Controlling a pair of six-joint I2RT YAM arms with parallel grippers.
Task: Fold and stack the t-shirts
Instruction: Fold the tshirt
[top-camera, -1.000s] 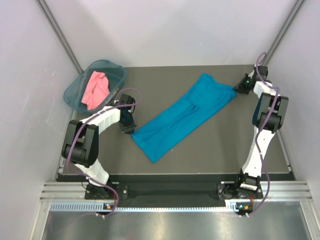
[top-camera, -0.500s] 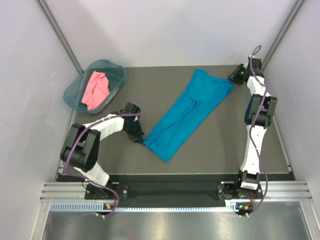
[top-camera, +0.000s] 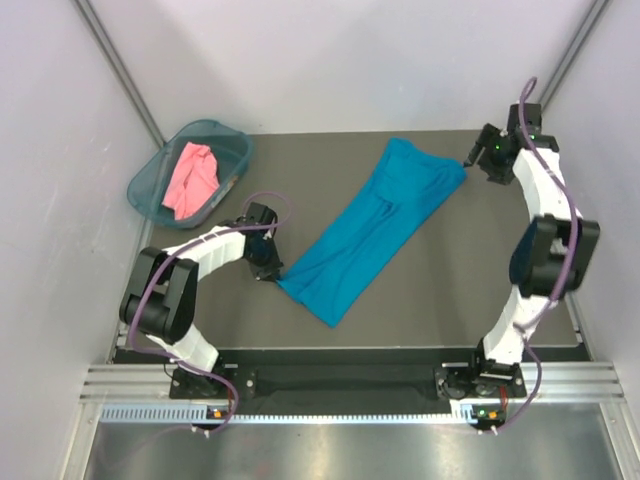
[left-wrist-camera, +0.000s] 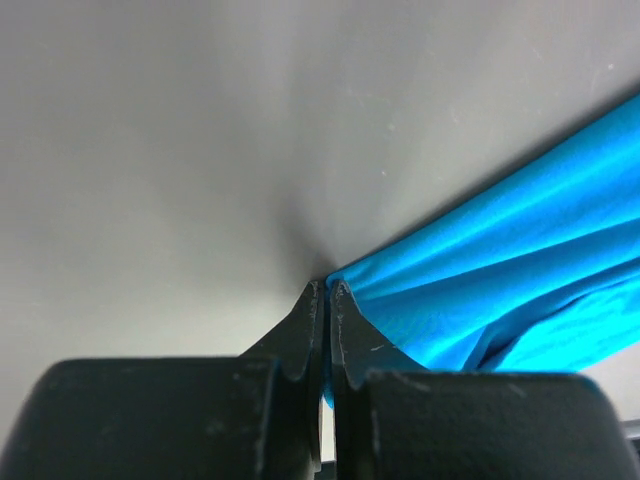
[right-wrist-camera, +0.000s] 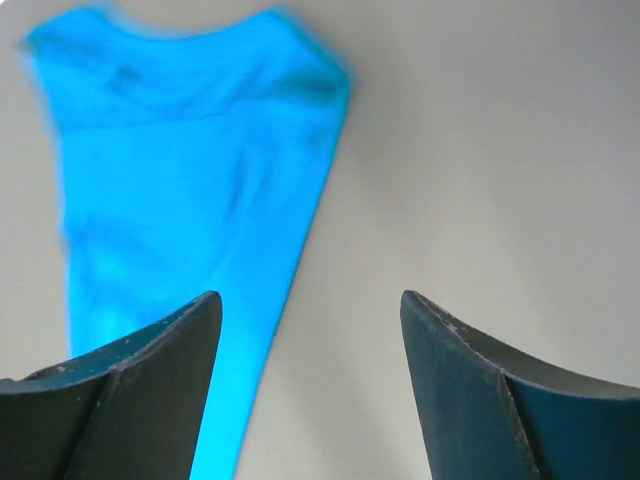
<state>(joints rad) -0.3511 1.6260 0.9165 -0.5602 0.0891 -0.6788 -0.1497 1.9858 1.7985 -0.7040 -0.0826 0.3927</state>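
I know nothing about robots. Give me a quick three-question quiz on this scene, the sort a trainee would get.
1. True or false: the pink t-shirt lies inside the teal basket.
2. Which gripper is clamped on the blue t-shirt? A) the left gripper B) the right gripper C) both
3. Fill in: the right gripper's jaws stand ____.

Key: 1 true. 2 A, it pinches the shirt's near corner. 3 open, with nothing between them.
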